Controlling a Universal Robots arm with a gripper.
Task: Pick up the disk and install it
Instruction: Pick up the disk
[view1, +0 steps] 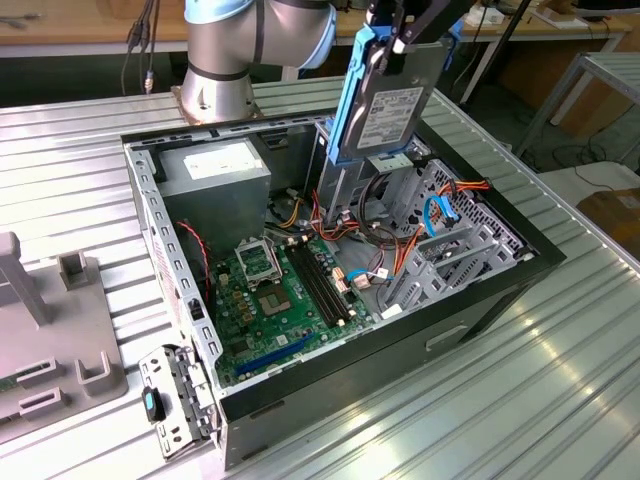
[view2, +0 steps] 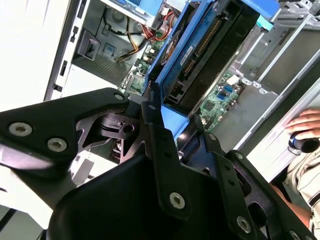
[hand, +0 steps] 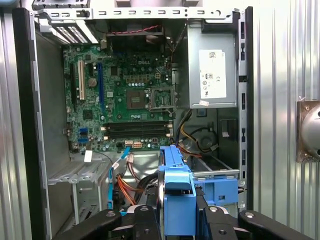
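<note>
I saw the pincer (view1: 396, 38) clamped shut on the disk (view1: 388, 112). The disk hung on end below it, long axis near vertical, lower edge just above the drive cage (view1: 335, 195) inside the open computer case (view1: 330, 385).

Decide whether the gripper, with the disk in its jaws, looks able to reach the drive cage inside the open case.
Probably yes. The gripper holds the disk upright over the drive cage, the case is open, and the orange cables lie beside the cage, not visibly across it.
</note>
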